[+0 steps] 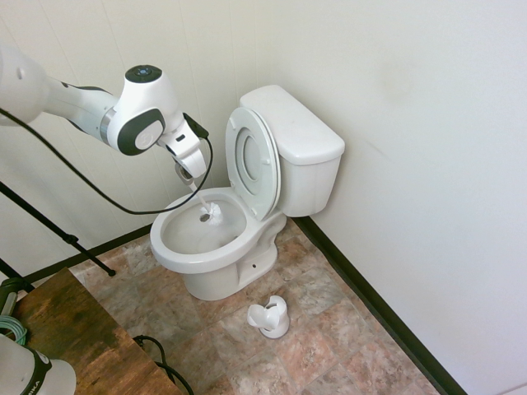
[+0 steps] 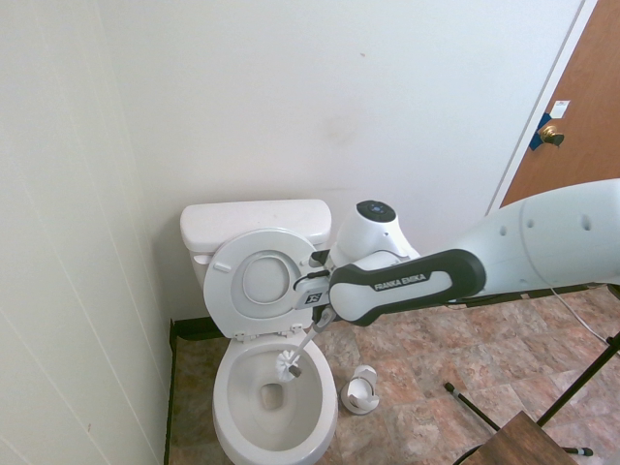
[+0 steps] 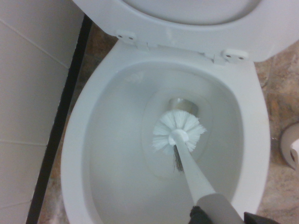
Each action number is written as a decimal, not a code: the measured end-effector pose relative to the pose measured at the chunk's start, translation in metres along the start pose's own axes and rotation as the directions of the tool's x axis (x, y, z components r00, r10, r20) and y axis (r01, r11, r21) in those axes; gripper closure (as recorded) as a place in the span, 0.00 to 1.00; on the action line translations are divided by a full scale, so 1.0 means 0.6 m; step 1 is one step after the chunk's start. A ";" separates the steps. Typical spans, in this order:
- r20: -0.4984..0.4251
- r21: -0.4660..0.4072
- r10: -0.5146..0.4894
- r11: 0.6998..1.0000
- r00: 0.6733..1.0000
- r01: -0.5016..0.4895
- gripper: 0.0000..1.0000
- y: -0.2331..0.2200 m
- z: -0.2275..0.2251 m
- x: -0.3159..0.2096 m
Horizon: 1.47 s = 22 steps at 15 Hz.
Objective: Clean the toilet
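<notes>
The white toilet (image 1: 206, 247) (image 2: 276, 426) (image 3: 93, 154) stands in the corner with its seat and lid (image 1: 254, 160) (image 2: 257, 281) raised against the tank (image 1: 300, 140). My gripper (image 1: 191, 174) (image 2: 325, 318) hangs over the bowl, shut on the slim handle of a white toilet brush (image 1: 210, 214) (image 2: 289, 363) (image 3: 178, 133). The brush slants down into the bowl, its bristle head over the drain hole (image 3: 183, 105). I cannot tell whether the bristles touch the ceramic.
The small white brush holder (image 1: 270, 318) (image 2: 361, 389) sits empty on the tiled floor beside the toilet's base. Walls close in behind and to one side. A wooden table corner (image 1: 74, 337) lies nearby, and a brown door (image 2: 572, 107) is further off.
</notes>
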<state>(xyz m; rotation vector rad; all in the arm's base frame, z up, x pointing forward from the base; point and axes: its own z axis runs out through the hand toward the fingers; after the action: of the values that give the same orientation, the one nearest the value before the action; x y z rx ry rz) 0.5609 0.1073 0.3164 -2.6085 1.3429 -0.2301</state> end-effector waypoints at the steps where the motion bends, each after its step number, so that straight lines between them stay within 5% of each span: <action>1: -0.007 -0.005 0.017 1.000 1.000 -0.017 1.00 -0.015 0.036 0.010; 8: -0.061 -0.040 0.094 0.994 0.994 -0.097 1.00 -0.118 0.225 0.031; 17: -0.055 -0.074 0.056 0.995 0.997 -0.060 1.00 -0.156 0.284 -0.033; 22: -0.048 -0.076 0.024 0.997 0.999 -0.027 1.00 -0.111 0.304 -0.083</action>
<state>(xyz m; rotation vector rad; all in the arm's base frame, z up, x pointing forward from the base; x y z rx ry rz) 0.6259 0.2046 0.1540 -2.6624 1.4273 -0.2415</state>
